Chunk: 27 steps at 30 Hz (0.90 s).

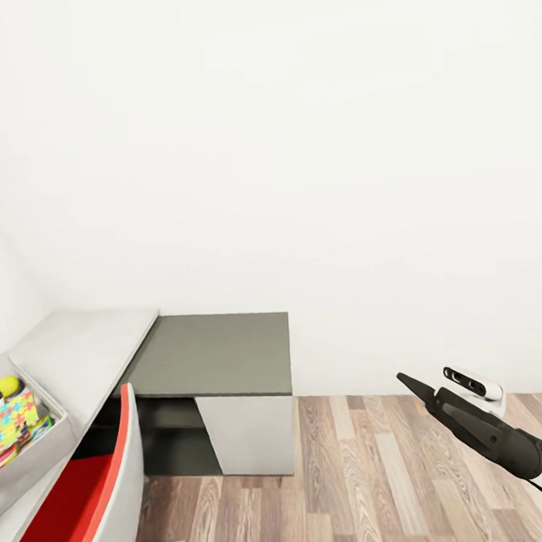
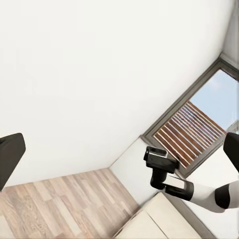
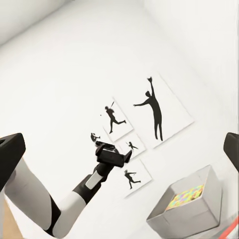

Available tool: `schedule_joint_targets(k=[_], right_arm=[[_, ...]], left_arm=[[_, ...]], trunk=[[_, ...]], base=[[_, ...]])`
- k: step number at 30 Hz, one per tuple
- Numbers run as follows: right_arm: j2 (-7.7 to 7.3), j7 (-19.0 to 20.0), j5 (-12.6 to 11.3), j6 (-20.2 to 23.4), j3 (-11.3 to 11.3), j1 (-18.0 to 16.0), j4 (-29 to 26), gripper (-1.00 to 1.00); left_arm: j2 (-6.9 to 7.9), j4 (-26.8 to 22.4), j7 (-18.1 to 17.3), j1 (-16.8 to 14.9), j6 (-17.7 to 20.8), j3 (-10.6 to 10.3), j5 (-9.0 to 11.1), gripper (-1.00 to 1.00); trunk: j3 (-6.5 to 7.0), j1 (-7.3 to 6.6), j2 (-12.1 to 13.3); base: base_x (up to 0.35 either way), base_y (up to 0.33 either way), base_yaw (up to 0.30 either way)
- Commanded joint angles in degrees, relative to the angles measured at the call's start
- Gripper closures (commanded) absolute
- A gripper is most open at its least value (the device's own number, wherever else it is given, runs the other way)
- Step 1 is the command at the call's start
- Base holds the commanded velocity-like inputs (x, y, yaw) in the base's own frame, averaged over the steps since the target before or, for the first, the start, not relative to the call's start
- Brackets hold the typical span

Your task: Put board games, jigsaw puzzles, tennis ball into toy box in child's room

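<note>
The light grey toy box (image 1: 43, 450) sits on the pale table (image 1: 87, 352) at the far left of the head view. A bright jigsaw puzzle (image 1: 13, 424) and the yellow-green tennis ball (image 1: 7, 386) lie inside it. The right wrist view also catches the toy box (image 3: 201, 215) with the jigsaw puzzle (image 3: 186, 197) in it. My right gripper (image 1: 415, 385) hangs low on the right over the floor, far from the box; its fingers (image 3: 10, 158) stand wide apart and empty. My left gripper (image 2: 119, 154) is open and holds nothing. The board games are out of view.
A red-seated chair (image 1: 69, 503) stands against the table. Beside it is a grey-topped cabinet (image 1: 216, 356), with plank floor (image 1: 374, 474) to its right. A dark-framed window (image 2: 194, 129) and a corner of the cream bed (image 2: 149, 221) appear in the left wrist view. Silhouette pictures (image 3: 154, 107) hang on the wall.
</note>
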Motion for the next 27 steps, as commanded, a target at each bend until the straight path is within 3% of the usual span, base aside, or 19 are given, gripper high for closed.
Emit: schedule_joint_targets(k=[1,12,16,21,23,27], right_arm=[[-0.08,0.1,-0.4,-0.6,0.3,-0.2,-0.1,-1.0],[0.04,-0.3,-0.3,-0.8,0.4,-0.2,-0.2,-1.0],[0.18,-0.5,-0.2,-0.7,0.4,-0.2,-0.2,-1.0],[0.55,-1.7,-0.2,-0.6,0.3,-0.2,-0.1,-1.0],[0.63,-2.8,-0.2,-0.6,0.3,-0.2,-0.1,-1.0],[0.73,-5.4,0.0,-0.6,0.3,-0.2,0.0,-1.0]], left_arm=[[0.0,-0.1,-0.2,0.0,0.6,0.0,0.0,-1.0],[-0.13,-0.2,-0.2,0.0,0.6,-0.5,0.0,-1.0],[-0.19,-0.3,-0.2,0.0,0.6,-1.6,0.0,-1.0],[-0.21,-1.1,-0.2,-0.2,0.3,-8.5,-0.1,-1.0],[-0.22,-1.4,-0.2,-0.6,-0.6,-12.6,-0.1,-1.0],[-0.35,-1.6,-0.2,-1.0,-1.5,-17.2,-0.1,-1.0]], trunk=[[-0.04,0.04,-0.1],[0.92,0.04,-0.1],[1.28,0.04,-0.1],[1.72,0.04,-0.1],[1.89,0.04,-0.1],[2.25,0.04,-0.1]], base=[[0.0,-0.084,-0.135],[0.0,-0.019,-0.095],[0.0,-0.001,-0.084],[0.0,0.0,-0.085],[0.0,0.0,-0.101],[0.0,0.0,-0.116]])
